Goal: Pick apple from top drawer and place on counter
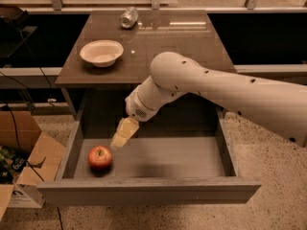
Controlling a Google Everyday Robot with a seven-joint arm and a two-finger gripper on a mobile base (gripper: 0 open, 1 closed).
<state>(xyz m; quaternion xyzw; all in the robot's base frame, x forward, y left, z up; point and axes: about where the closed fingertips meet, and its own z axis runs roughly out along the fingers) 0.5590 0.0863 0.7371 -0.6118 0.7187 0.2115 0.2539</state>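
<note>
A: Camera view: where was the gripper?

B: The gripper (118, 141) hung inside the top drawer (148, 190), in its left half. It was a pale yellowish wedge slanting down and to the left. Its tip was near the apple (100, 157), up and to the right of it, and seemed apart from it. Open or closed, couldn't tell.

A: And the apple, exactly?

B: It sat on the drawer floor at front left, near the front panel. Round, glossy red w/ yellowish patches. The stem dimple faced up, and there was no clear long axis.

A: Materials?

B: The drawer was matte grey wood-grain, wide and shallow, pulled fully out w/ a flat front. The counter (158, 47) above it was a glossy dark brown slab w/ window reflections on it. The arm (216, 87) was smooth off-white plastic, rounded, coming in from the right.

A: Anything else on top?

B: A white bowl (101, 52) sat upright at the counter's left. A crushed silver can (128, 18) lay on its side near the back edge. A cardboard box (29, 152) stood on the speckled floor left of the drawer.
</note>
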